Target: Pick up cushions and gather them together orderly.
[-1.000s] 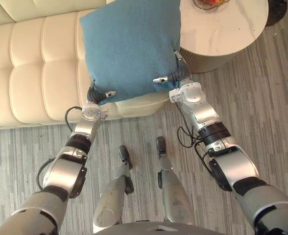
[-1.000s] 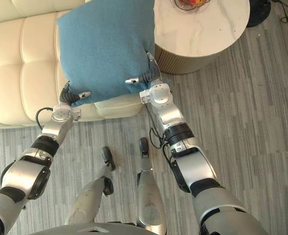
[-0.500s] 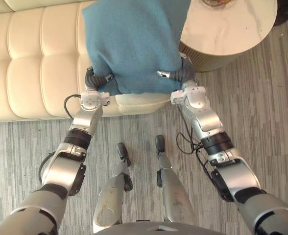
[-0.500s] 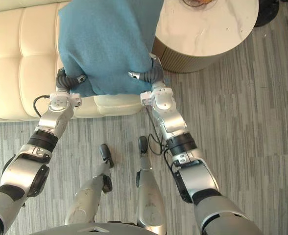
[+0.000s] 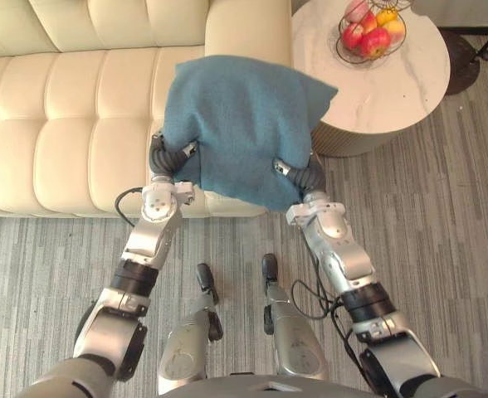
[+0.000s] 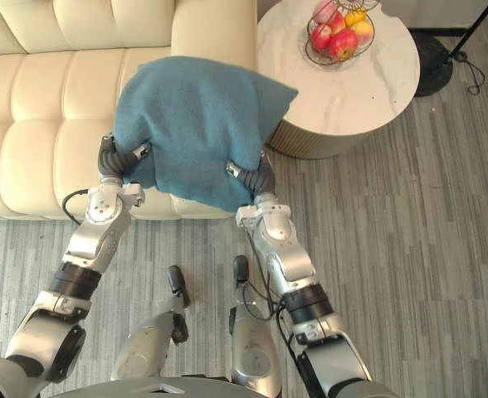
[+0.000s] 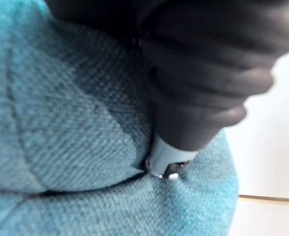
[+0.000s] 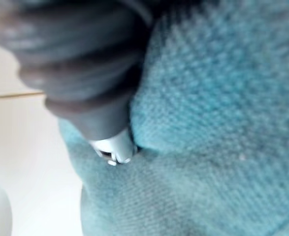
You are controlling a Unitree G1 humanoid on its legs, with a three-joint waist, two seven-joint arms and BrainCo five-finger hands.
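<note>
Blue woven cushion (image 5: 244,124) is gripped by left robot hand (image 5: 168,155) and right robot hand (image 5: 300,176). Cream tufted sofa (image 5: 61,124)'s front edge is overhung.

Beneath the blue cushion (image 5: 244,124) the fingers of the left hand (image 5: 160,156) and right hand (image 5: 310,177) are concealed, thumbs alone being seen pinching it; the sofa (image 5: 61,108) is cut off at top and left; the fruit bowl (image 5: 368,33) is clipped at the top.

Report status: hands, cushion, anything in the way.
Left hand and right hand both clamped on cushion, near edge. Cushion held over sofa, by the armrest. Round table with fruit basket close on the right.
</note>
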